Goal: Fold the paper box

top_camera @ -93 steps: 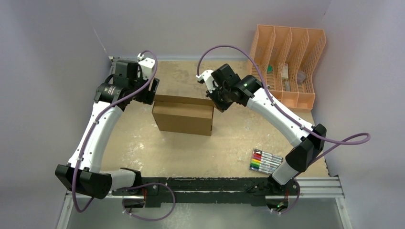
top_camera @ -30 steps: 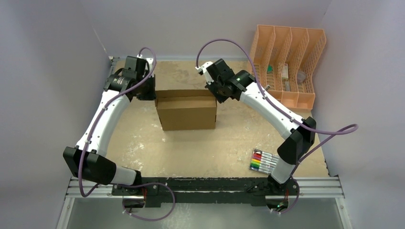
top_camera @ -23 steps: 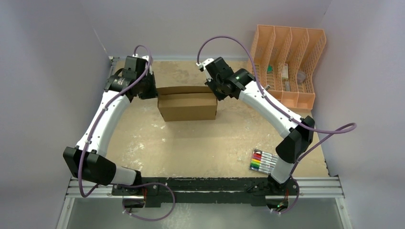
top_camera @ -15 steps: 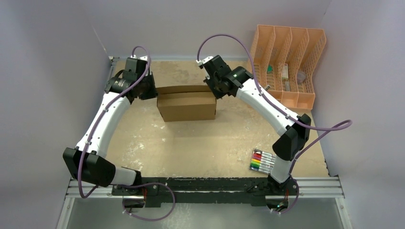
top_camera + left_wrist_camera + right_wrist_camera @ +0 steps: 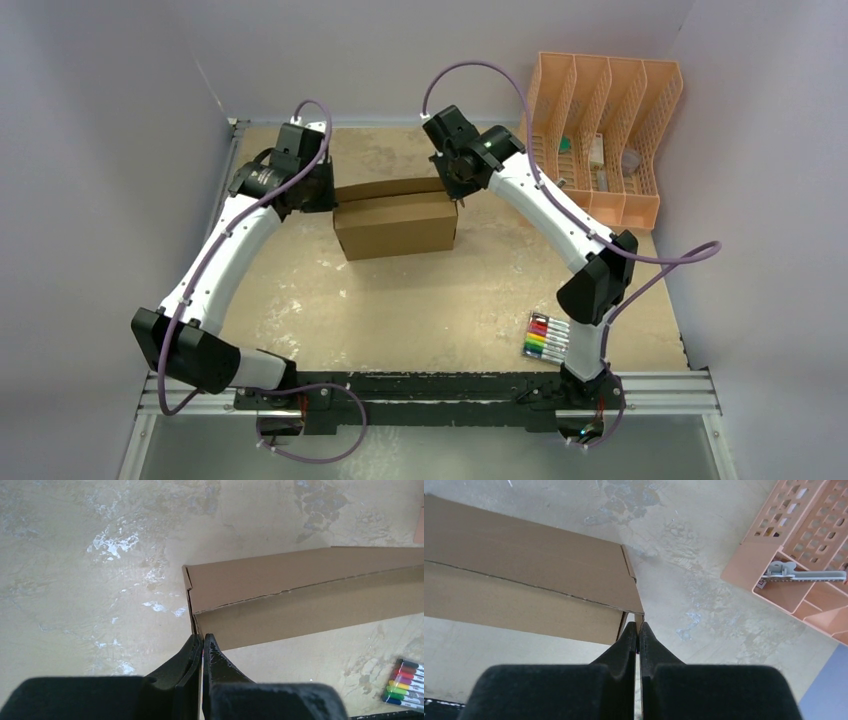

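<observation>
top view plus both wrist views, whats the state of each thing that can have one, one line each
paper box: folded up into a box, flaps down, held up above the table
left tool: shut, tips at the box's left end corner
right tool: shut, tips at the box's right end corner
markers: lying flat, side by side
organizer: upright, small items in its slots

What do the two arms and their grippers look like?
The left arm and right arm have white links, black joints and a purple cable looping alongside. The left gripper and right gripper are black, with two tapering fingers.
</observation>
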